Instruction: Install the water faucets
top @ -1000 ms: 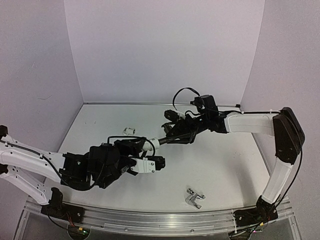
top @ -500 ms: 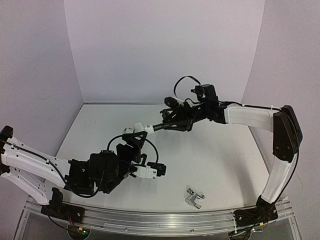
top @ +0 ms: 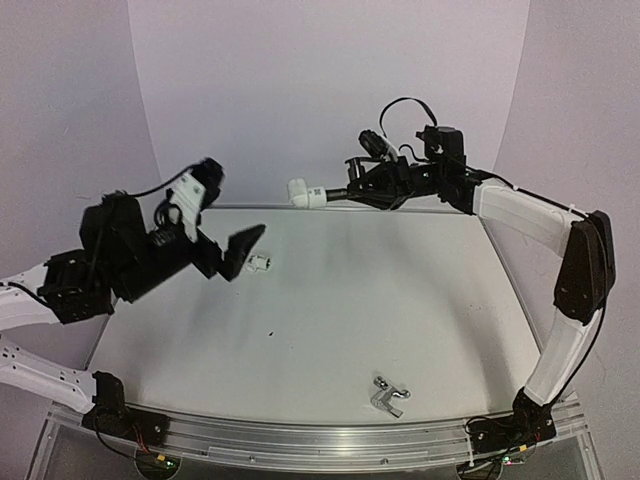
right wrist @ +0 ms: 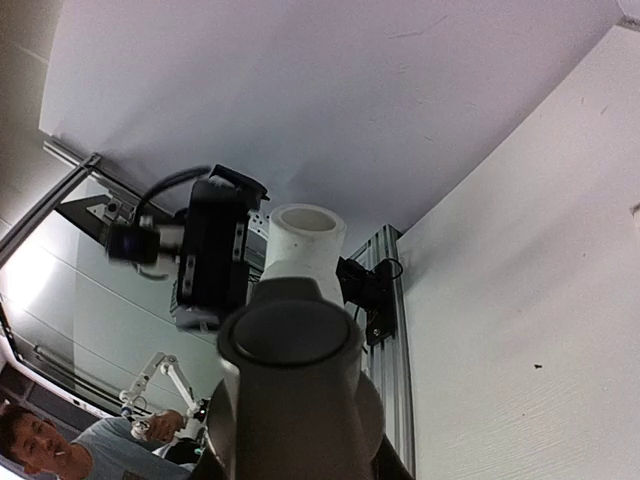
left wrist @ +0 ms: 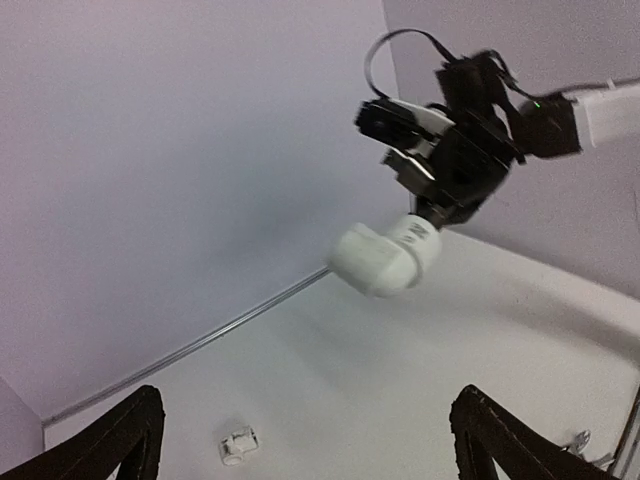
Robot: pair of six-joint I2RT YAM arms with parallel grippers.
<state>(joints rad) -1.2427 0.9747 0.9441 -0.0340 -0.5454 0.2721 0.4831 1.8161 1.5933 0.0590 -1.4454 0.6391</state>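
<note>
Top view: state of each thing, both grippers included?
Left gripper: fingers open, empty, raised.
Right gripper: shut on dark faucet, mid-air.
Dark faucet: held, white elbow fitting on its end.
Chrome faucet: lying loose on table, near front edge.
Small white fitting: on table, untouched.

My table, front to back
One faucet [top: 388, 396] lies on the table [top: 420, 300] near the front edge, right of centre; a small fitting [top: 258, 263] lies back-left; the other faucet [top: 335, 193] hangs above the back edge.
</note>
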